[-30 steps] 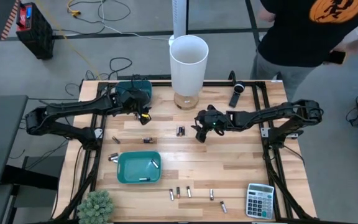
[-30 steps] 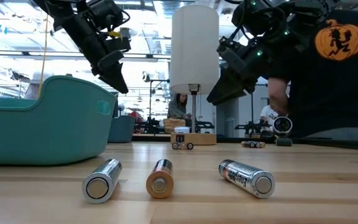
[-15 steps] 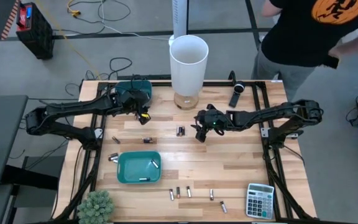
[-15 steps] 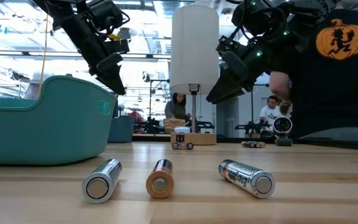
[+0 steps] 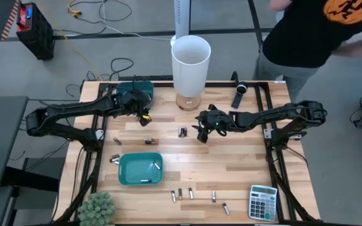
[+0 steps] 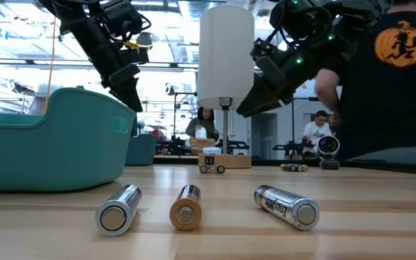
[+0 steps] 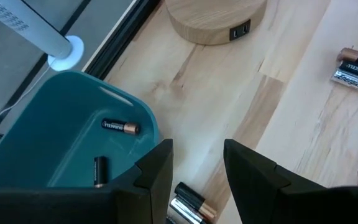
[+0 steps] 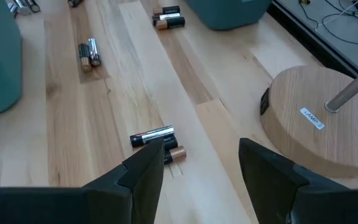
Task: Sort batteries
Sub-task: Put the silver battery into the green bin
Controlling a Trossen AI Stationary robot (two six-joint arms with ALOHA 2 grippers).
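Several small batteries lie loose on the wooden table: a group of three near the middle, one (image 5: 148,141) left of it, and a row (image 5: 190,194) along the near edge. Others lie inside the near teal bin (image 5: 126,177) and the far teal bin (image 7: 73,118). My left gripper (image 7: 197,168) is open and hovers beside the far bin over a group of three batteries. My right gripper (image 8: 201,165) is open and hovers above the middle group (image 8: 157,140), just right of it in the high view (image 5: 201,134).
A tall white lamp (image 5: 190,63) on a round wooden base (image 8: 322,118) stands at the far middle. A black oblong device (image 5: 239,97), a calculator (image 5: 263,202) and a small plant (image 5: 97,208) sit near the table's edges. A person (image 5: 319,31) stands beyond the far right corner.
Both grippers have stayed open and nearly still above the table. The person beyond the far edge has shifted to the right.
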